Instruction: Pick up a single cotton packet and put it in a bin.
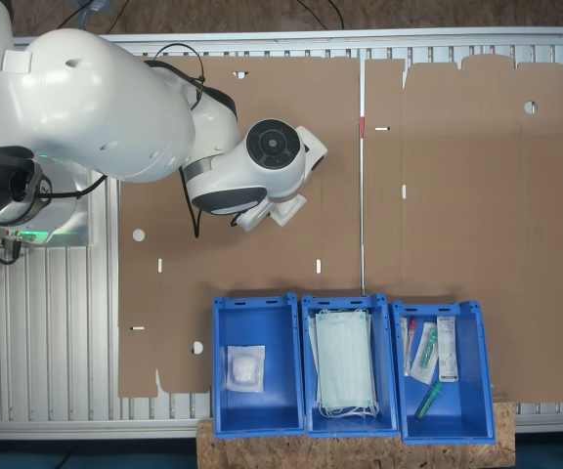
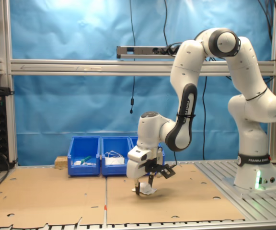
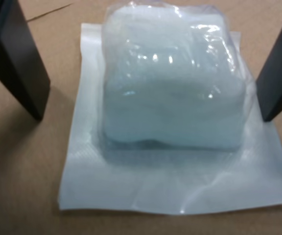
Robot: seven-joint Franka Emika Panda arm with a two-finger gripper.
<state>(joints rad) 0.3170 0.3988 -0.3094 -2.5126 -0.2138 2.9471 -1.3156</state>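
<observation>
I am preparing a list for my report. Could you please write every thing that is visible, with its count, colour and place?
Flat square cotton packet: one, white with clear plastic rim, on the cardboard between the open fingers; a second alike lies in a bin.
Rectangular plastic bins: three, blue, in a row at the table edge; the bin with the white packet, one with pale green masks, one with wrapped syringes and slim packets.
Flat cardboard sheets: brown, covering the table.
Backdrop: blue, behind the bins in the second exterior view.
Robot arm: one, white.
Gripper: one, black fingers, open astride the packet.
</observation>
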